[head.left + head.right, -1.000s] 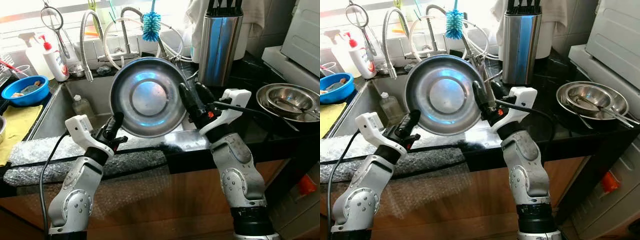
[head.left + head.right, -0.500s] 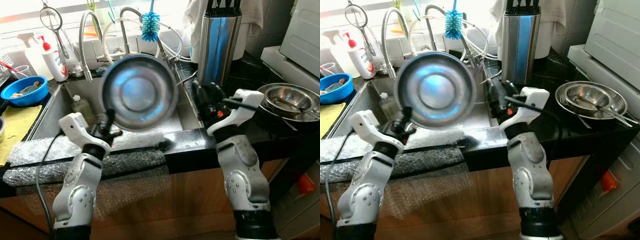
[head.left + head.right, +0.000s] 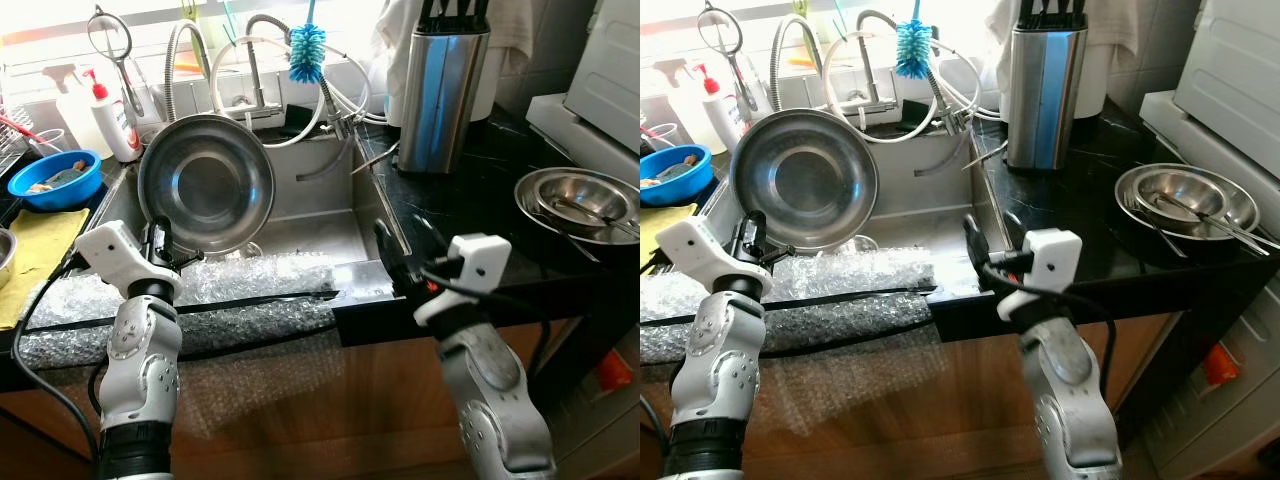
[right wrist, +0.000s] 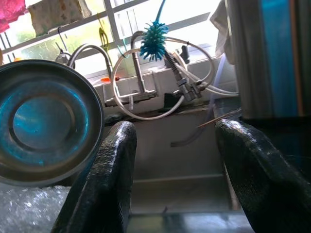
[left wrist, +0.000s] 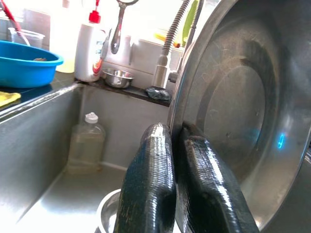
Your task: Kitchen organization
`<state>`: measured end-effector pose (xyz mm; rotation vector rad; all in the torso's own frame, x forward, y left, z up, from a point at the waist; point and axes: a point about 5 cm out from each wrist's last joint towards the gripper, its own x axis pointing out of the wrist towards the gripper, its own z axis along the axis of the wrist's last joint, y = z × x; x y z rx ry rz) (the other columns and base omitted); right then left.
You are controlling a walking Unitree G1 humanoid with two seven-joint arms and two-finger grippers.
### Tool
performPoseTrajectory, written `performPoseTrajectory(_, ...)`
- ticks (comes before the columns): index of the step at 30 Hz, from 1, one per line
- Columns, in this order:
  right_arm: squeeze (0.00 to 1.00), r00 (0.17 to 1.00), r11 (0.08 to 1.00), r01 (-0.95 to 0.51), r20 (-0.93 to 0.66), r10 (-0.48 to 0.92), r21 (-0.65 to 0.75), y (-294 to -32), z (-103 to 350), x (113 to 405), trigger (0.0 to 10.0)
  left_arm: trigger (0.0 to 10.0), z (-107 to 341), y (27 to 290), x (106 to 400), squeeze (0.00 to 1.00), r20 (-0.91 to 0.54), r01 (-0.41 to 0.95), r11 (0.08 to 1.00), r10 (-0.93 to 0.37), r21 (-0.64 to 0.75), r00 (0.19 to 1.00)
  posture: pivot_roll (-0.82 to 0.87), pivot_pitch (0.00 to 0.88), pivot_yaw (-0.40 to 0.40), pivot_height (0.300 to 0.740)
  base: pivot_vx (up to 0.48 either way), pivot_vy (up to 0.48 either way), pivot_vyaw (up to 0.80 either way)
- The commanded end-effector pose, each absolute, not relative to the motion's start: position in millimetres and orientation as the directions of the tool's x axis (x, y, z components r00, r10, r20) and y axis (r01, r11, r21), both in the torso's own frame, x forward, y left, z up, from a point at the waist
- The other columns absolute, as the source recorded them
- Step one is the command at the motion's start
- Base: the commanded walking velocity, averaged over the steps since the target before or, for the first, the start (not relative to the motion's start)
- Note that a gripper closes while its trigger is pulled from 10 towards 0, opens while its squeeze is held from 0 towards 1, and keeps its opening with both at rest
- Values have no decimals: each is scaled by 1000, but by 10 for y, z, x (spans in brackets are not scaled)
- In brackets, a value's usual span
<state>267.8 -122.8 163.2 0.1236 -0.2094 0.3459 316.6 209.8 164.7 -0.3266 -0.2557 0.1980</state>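
A large steel bowl (image 3: 206, 184) stands on edge above the left half of the sink (image 3: 300, 232), its hollow side facing me. My left gripper (image 3: 156, 243) is shut on the bowl's lower rim; in the left wrist view its fingers (image 5: 160, 179) pinch the rim of the bowl (image 5: 243, 111). My right gripper (image 3: 400, 248) is open with nothing in it, low at the sink's right front corner above the black counter edge. In the right wrist view the bowl (image 4: 43, 128) lies off to one side beyond the spread fingers (image 4: 109, 170).
Stacked steel bowls (image 3: 580, 203) with utensils sit on the black counter at right, behind them a steel knife block (image 3: 440, 90). Faucet hoses and a blue brush (image 3: 305, 52) rise behind the sink. A blue bowl (image 3: 50, 178) and soap bottle (image 3: 108, 120) stand at left. Bubble wrap (image 3: 200, 290) covers the front edge.
My right gripper let go of the bowl and dropped back to the counter edge. My left gripper carried the bowl leftward over the sink, still holding its rim.
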Motion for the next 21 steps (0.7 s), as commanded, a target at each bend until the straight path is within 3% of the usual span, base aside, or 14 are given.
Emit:
performPoseTrajectory(1, 0, 904, 930, -362, 264, 336, 56, -1193, 1717, 2642, 10000, 10000, 1705, 2105, 3215, 0, 247, -149, 943, 227, -298, 942, -145, 0, 120, 740, 0, 0, 0)
performPoseTrajectory(4, 0, 902, 928, -370, 223, 371, -45, -1206, 1598, 2462, 10000, 10000, 1642, 2049, 3386, 0, 235, -132, 961, 191, -243, 953, -155, 0, 122, 740, 0, 0, 0)
performPoseTrajectory(14, 0, 911, 933, -355, 200, 360, -62, -1216, 1530, 2326, 10000, 10000, 1712, 2100, 3615, 0, 244, -182, 973, 212, -142, 946, -182, 0, 132, 740, 0, 0, 0)
performPoseTrajectory(21, 0, 906, 926, -370, 192, 377, -73, -1186, 1493, 2276, 10000, 10000, 1758, 2042, 3829, 0, 183, -232, 973, 226, 10, 957, -190, 0, 136, 740, 0, 0, 0)
